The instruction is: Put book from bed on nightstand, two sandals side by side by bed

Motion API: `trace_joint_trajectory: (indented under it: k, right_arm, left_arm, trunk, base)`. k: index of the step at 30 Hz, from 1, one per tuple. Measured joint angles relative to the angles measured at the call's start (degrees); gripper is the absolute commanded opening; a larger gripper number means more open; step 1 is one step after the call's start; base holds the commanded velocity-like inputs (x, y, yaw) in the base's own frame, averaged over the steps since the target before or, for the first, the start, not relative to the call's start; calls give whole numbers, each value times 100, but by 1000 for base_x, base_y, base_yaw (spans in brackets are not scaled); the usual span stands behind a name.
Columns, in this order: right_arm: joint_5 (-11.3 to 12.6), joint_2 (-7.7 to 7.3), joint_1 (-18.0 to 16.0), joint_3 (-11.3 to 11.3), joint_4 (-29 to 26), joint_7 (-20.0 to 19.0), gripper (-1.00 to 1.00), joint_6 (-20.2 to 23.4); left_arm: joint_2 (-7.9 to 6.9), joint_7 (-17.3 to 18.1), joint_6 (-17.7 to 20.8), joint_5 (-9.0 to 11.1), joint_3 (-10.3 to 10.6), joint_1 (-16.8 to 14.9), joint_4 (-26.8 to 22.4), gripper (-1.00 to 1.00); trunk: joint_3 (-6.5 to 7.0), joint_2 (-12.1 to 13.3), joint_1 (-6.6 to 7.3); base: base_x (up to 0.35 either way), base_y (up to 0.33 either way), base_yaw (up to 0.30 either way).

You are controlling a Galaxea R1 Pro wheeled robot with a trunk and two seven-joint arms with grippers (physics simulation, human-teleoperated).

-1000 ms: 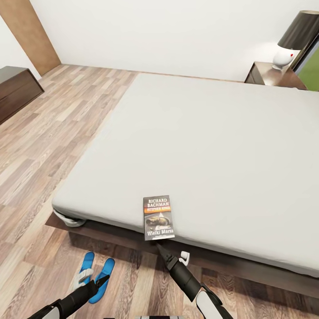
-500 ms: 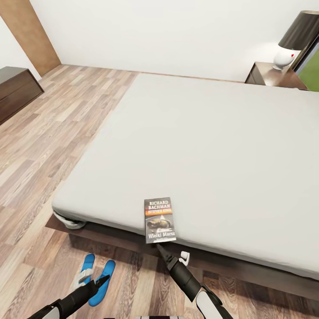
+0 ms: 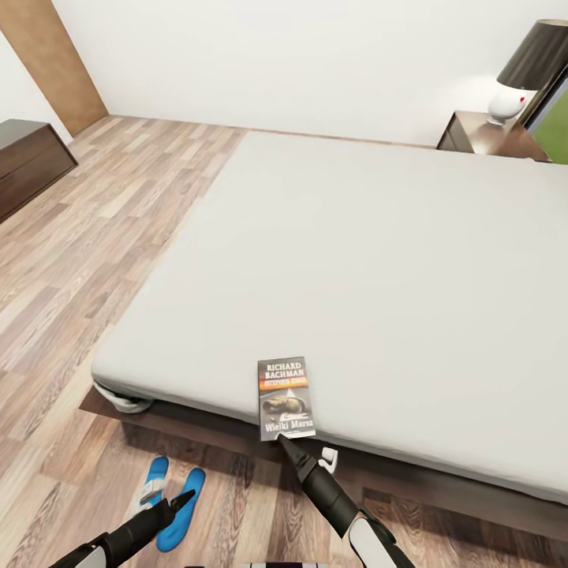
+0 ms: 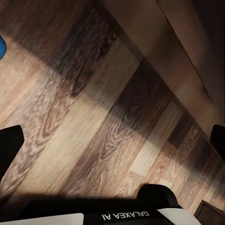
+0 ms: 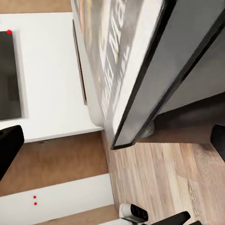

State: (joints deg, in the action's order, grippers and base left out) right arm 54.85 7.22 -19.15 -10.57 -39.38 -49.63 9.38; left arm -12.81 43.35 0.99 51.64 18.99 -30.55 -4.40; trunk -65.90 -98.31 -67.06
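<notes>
Book (image 3: 285,397) slid nearer bed (image 3: 379,260) edge; right jaws open at it, left jaws open over plank floor (image 3: 95,237).

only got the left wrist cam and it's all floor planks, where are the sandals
Observer: Both sandals lie side by side on the floor near the bed's corner, close by the left gripper.
Operator: and the book
Observer: The book lies on the mattress, overhanging its near edge; the right gripper points at it from just below.
Operator: nightstand?
Observer: A nightstand stands beyond the bed's far right side, a lamp on it.
</notes>
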Motion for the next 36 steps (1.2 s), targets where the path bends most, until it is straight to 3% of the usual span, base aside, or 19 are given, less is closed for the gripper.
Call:
trace_joint_trajectory:
  k: [36]
  right_arm:
    - [0, 0, 1, 3, -2, -1, 100, 0]
  left_arm:
    - [0, 0, -3, 0, 4, 2, 0, 100]
  trunk:
    - [0, 0, -1]
  base:
    - [35, 1, 0]
